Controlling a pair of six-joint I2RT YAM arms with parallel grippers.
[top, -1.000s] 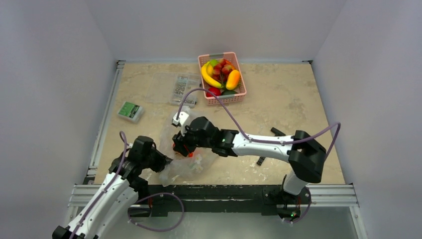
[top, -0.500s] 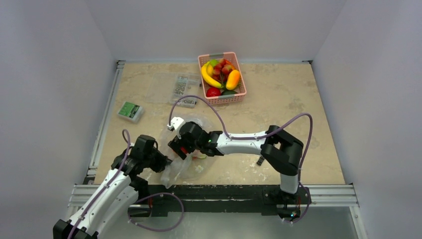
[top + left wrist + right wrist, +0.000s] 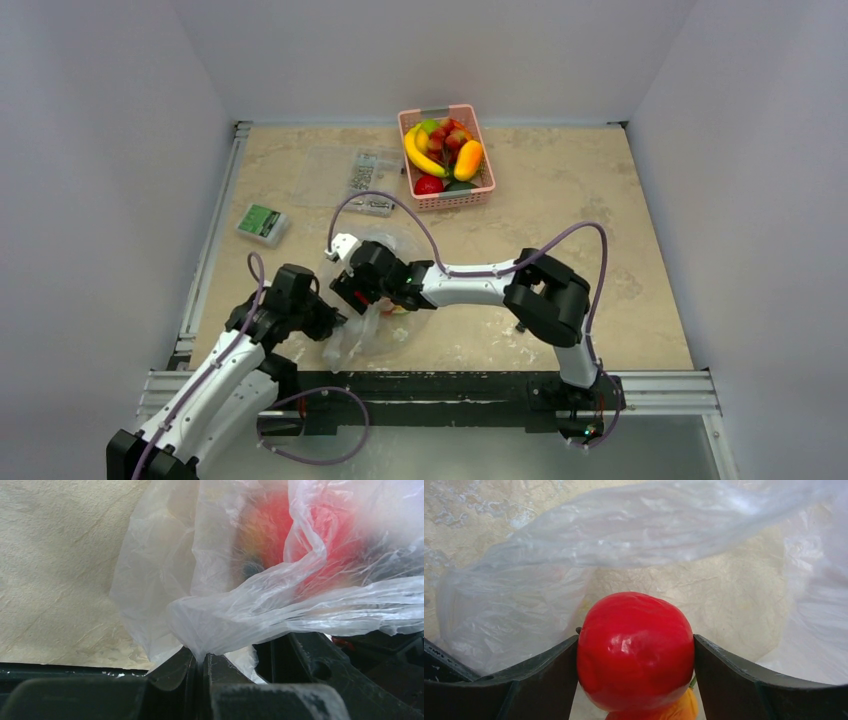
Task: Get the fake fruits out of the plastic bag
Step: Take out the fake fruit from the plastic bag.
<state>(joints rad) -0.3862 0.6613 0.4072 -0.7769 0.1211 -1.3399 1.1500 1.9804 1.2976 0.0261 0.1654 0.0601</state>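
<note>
Crinkly clear film of the plastic bag (image 3: 225, 620) is pinched in the left gripper (image 3: 202, 662). Its fingers are closed on a fold at the bag's near-left corner, same hold as a second ago. Just beyond, the right gripper (image 3: 635, 640) has slid left and further into the bag as its elbow folded in. Its fingers are closing on a red fake fruit (image 3: 634, 655), with an orange fake fruit (image 3: 674, 709) touching it underneath. The red one is not yet gripped and still inside the bag on the tabletop (image 3: 580, 200), so the likely next step is lifting it out. Far back, the pink basket (image 3: 455, 201) of fruit is unchanged.
</note>
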